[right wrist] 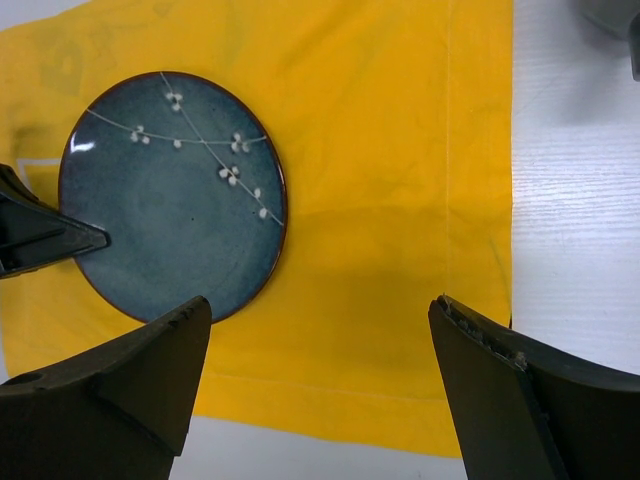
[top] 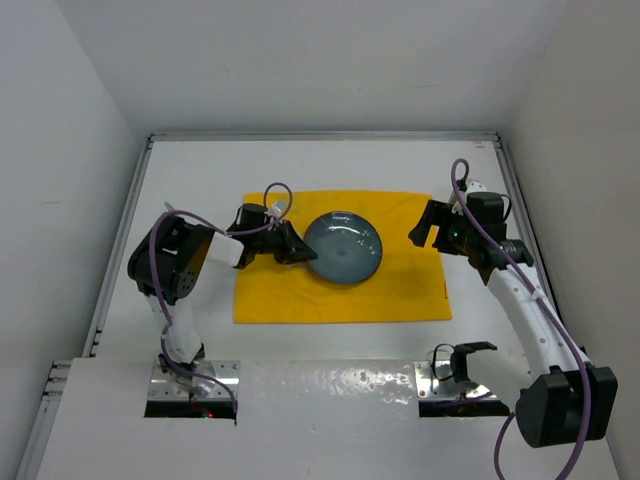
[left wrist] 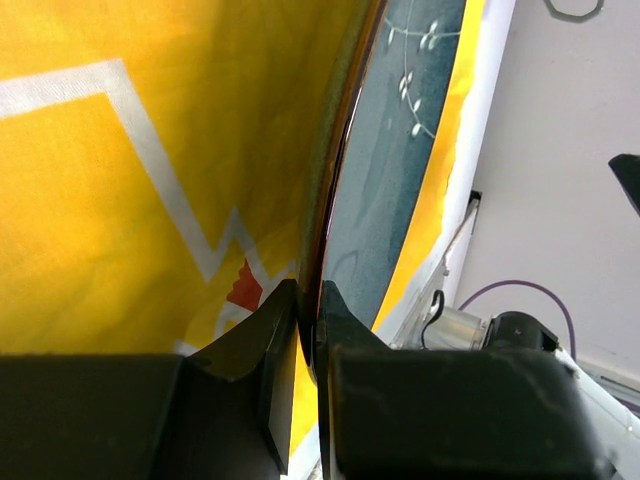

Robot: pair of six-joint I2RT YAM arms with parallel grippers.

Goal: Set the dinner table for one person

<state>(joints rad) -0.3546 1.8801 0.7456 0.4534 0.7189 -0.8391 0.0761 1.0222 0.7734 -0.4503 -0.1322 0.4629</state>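
L tool [top: 303, 252] is clamped on the left rim of the plate [top: 344, 247], mid-frame on the yellow cloth [top: 340, 300] at bench [top: 330, 160] centre, R tool [top: 424, 226] gaping & empty at right, so w/ such a thin edge grip the plate could slip or drag the cloth.

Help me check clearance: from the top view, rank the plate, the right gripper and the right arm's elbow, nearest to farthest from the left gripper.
1. Plate: left rim pinched by the left gripper.
2. Right gripper: across the plate, above the placemat's right edge.
3. Right arm's elbow: near right corner.
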